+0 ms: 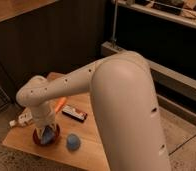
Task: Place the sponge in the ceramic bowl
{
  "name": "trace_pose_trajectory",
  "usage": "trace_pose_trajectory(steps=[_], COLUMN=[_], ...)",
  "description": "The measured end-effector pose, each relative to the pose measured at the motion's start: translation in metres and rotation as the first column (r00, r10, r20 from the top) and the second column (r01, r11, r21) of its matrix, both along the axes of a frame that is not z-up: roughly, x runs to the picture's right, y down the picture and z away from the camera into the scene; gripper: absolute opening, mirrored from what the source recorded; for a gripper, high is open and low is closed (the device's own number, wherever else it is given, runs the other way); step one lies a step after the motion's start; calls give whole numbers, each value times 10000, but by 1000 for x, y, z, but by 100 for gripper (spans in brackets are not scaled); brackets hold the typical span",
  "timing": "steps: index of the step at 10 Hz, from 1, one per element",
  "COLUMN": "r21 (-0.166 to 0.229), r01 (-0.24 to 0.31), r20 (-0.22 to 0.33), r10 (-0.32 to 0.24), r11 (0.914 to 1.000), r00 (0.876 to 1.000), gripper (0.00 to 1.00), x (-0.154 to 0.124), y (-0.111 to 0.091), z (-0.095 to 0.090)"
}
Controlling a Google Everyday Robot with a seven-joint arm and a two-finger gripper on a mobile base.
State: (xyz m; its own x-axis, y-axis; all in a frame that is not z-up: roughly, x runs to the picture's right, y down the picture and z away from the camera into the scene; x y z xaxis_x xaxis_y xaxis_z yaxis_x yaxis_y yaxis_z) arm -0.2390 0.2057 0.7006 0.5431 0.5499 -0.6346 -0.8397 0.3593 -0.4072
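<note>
Placing step, near its end by the look.
- Claw low over bowl, bench at 8 o'clock.
- Sponge inside the rim, under claw.
- Grip: cannot tell.
- Next: let go if held, lift straight clear.

blue sponge over the orange-red ceramic bowl — beneath the end effector.

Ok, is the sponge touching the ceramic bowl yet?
Cannot tell. In the camera view the gripper sits low over the ceramic bowl, with the sponge showing blue beneath it; the contact is hidden.
</note>
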Motion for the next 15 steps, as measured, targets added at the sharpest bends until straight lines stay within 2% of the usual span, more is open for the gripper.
trace_pose_trajectory(steps=[2,3,5,6,8,11,15], r21=[-232,-359,-388,-203,70,274,256], r01=[489,721,932,997,1015,1066,1067], r20=[14,-32,-133,-203,-314,-604,-805], r10=[-489,-723,-937,-1001,-1013,-1048,-1044], r11=[9985,9968,9949,9948,9948,9939,9940], r00=[9988,9974,9955,9948,9944,9927,9913], gripper=[0,3,20,35,52,79,80], x=[0,-1,-3,-7,-11,-9,-6], y=[11,16,17,11,1,-7,-6], z=[2,6,15,26,39,51,56])
